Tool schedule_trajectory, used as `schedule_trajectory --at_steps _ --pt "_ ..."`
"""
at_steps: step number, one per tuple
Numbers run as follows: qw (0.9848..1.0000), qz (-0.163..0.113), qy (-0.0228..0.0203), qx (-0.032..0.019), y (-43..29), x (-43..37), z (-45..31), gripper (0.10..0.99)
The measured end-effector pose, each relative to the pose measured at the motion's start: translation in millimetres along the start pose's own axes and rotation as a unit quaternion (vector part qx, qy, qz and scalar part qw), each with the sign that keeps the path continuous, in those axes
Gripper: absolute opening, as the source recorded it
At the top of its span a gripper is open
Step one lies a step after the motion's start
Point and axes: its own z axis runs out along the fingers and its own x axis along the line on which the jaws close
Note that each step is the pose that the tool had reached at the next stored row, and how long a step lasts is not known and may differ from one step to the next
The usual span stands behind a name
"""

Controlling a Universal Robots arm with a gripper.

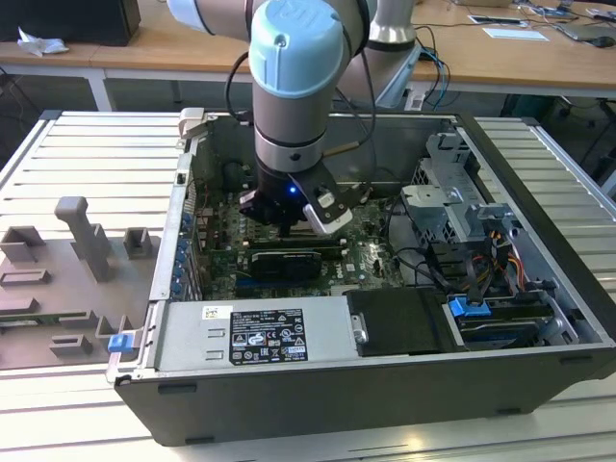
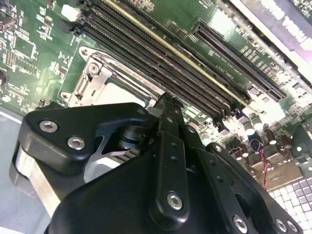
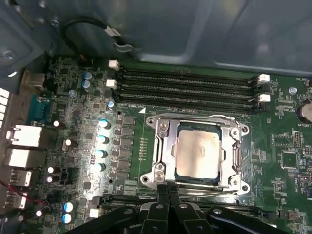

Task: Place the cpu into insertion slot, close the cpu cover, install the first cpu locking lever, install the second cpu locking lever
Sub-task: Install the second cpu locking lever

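A: Where is the cpu found?

B: In the first wrist view it is seen lying flat in the insertion slot, right of the frame's centre. The cpu cover is laid down around it, so that the pale metal top is shown through the square window.

A: And the gripper?

B: It is placed at the lower centre of that frame, just beside the socket's near edge. Its fingers are pressed together, with nothing held between them. In the second wrist view the gripper is seen above the green motherboard, beside the long black memory slots.

A: What is shown in the exterior view?

B: The arm is lowered into the open computer case at the centre of the frame, on a slatted metal table.
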Motion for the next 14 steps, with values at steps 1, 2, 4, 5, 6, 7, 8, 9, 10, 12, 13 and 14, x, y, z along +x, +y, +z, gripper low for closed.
schedule_trajectory --at_steps 1,2,4,5,6,7,8,9,10,12,13,14 --pt "1.0 0.0 -0.0005 -0.0043 -1.9 1.3 0.0 0.106" --pt "1.0 0.0 -0.001 -0.0082 -3.9 2.8 0.1 0.106" --pt "0.9999 0.0 -0.0017 -0.0139 -6.0 5.2 0.6 0.106" --pt "0.9999 0.0 -0.002 -0.0166 -6.4 6.6 1.1 0.106" --pt "0.9998 0.0 -0.0025 -0.0203 -6.7 9.2 1.9 0.106" --pt "0.9997 0.0 -0.0028 -0.0224 -6.9 10.6 2.7 0.106" --pt "0.9997 0.0 -0.003 -0.0243 -6.9 11.8 3.3 0.106" --pt "0.9996 0.0 -0.0035 -0.0281 -7.1 13.8 5.1 0.106" --pt "0.9996 0.0 -0.0037 -0.0298 -7.3 14.4 6.2 0.106" --pt "0.9995 0.0 -0.0039 -0.032 -8.3 14.8 10.3 0.106" --pt "0.9994 0.0 -0.004 -0.0334 -9.1 15.1 13.4 0.106" --pt "0.9994 0.0 -0.0041 -0.0354 -9.3 15.6 14.6 0.106"
